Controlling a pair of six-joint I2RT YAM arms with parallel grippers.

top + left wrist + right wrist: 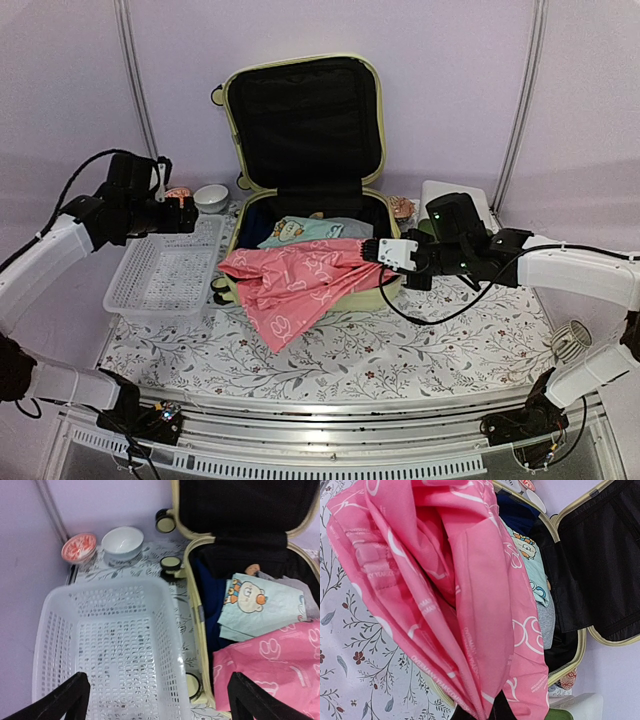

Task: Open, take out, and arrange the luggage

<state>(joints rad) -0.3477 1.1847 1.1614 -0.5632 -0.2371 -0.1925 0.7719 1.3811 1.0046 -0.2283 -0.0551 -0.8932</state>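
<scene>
My left end effector [160,700] hangs open over the basket [110,645]. My right end effector [372,250] pinches the pink cloth [290,280] draped over the rim of the luggage [300,110].

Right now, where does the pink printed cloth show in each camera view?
Top external: pink printed cloth at centre, draped over the front rim of the open luggage.
Left wrist: the cloth sits in the lower right corner.
Right wrist: the cloth fills the middle.
Shared landmark: bear-print pale blue garment inside the luggage.
</scene>
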